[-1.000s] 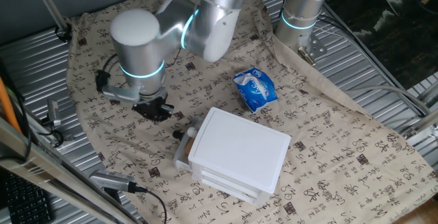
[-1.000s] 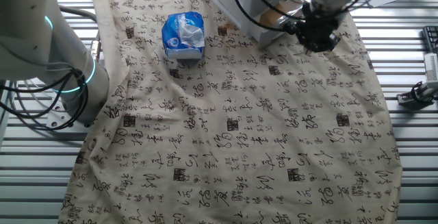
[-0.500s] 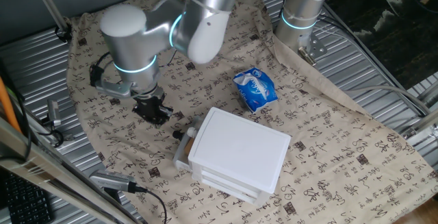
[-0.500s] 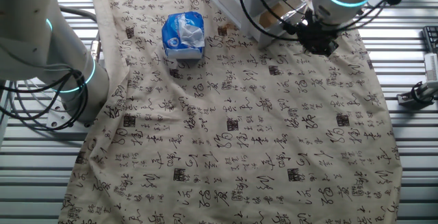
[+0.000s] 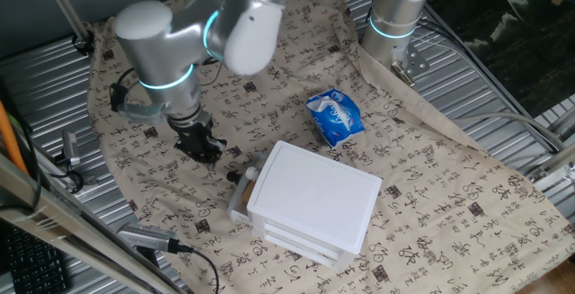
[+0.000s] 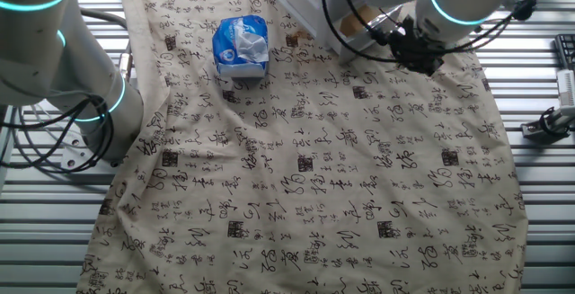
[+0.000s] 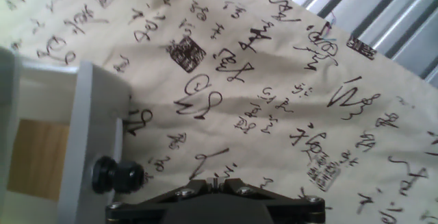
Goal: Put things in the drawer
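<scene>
Wooden block [image 7: 37, 157] lies inside the open top drawer [image 7: 89, 135]; in the hand view you see its light-brown face at the left edge, framed by the drawer's white walls. In one fixed view the block [image 5: 244, 178] shows only as a small tan patch in the pulled-out tray [image 5: 238, 206], which sticks out from the left side of the white drawer unit [image 5: 314, 200].

The dark knob [image 7: 116, 175] on the drawer front sits just to the left of the claw [image 7: 217, 181] in the hand view, close but not touching as far as you can see. The claw [image 5: 205, 148] hangs low over the printed cloth [image 5: 162, 195], just beside the drawer front and outside the tray. From the other fixed view the claw [image 6: 422, 53] is a dark shape against the cloth [image 6: 314, 168], with cables looping above it.

The claw is closed: the tips meet, and nothing is seen between them.

1 blue packet [image 5: 335, 117] lies on the cloth beyond the unit, well apart from the claw; it appears again in the other fixed view [image 6: 241, 44]. A 2nd arm's base [image 5: 395, 15] stands at the table's far edge.
</scene>
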Controlling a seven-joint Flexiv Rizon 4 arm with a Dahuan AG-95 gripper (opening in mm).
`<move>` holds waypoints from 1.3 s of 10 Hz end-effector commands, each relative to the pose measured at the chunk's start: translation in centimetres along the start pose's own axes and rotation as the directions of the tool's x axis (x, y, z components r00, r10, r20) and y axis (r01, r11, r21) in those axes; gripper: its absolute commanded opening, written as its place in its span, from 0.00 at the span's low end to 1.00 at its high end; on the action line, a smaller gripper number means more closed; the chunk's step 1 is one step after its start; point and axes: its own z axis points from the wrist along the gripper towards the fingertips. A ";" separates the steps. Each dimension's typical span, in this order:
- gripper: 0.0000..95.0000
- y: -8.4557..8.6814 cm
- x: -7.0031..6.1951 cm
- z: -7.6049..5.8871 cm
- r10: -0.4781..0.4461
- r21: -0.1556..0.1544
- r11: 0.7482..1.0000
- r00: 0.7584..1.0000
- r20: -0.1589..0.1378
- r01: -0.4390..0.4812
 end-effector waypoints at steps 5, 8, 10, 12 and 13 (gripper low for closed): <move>0.00 1.0 -0.4 0.2 0.020 -0.065 0.998 1.000 0.019 -0.019; 0.00 1.9 -0.6 0.3 0.030 -0.076 0.997 0.999 0.024 -0.028; 0.00 2.2 -0.7 0.2 0.032 -0.092 0.995 0.999 0.035 -0.029; 0.00 2.4 -0.6 0.1 0.032 -0.096 0.995 0.999 0.033 -0.029; 0.00 2.5 -0.6 0.1 0.033 -0.098 0.995 0.999 0.033 -0.029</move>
